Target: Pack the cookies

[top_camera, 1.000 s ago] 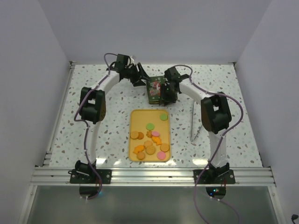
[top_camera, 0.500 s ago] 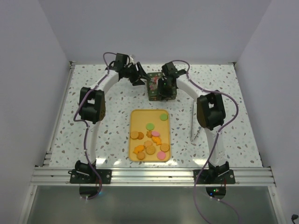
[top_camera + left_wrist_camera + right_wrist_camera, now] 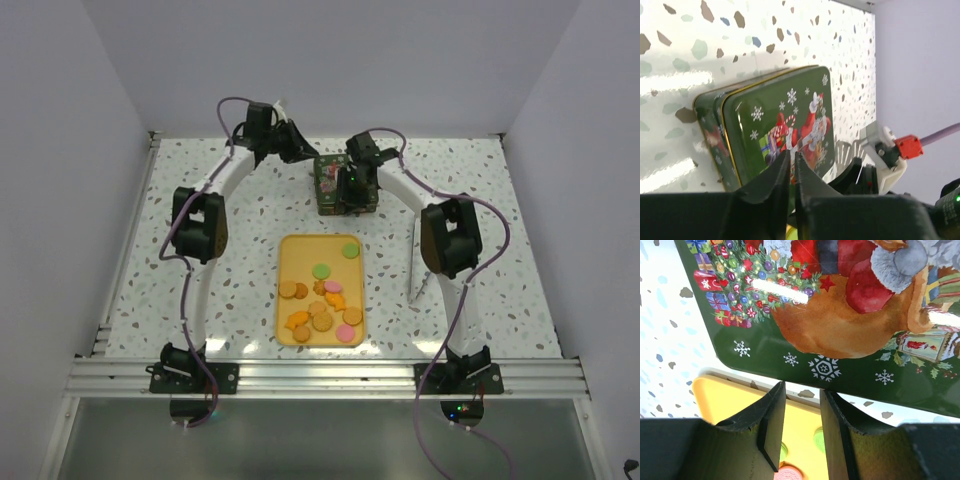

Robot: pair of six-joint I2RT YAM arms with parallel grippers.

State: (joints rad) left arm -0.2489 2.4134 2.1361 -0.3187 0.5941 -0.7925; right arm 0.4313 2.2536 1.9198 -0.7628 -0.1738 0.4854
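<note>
The cookies (image 3: 320, 300), small rounds in orange, brown, pink and green, lie on a yellow tray (image 3: 290, 250) in the middle of the table. Behind the tray sits a green Christmas tin (image 3: 328, 190) with its Santa lid on (image 3: 770, 115). My right gripper (image 3: 352, 188) hovers over the tin's near edge (image 3: 840, 315); its jaws (image 3: 802, 390) stand a little apart with nothing between them, just behind the tray. My left gripper (image 3: 300, 148) is shut and empty (image 3: 791, 156), to the left of the tin and apart from it.
A thin white utensil lies flat right of the tray, beside the right arm. Walls close in the back and both sides.
My left gripper has shut and moved up and back. The right gripper shifted farther back with the tin, then stayed still.
</note>
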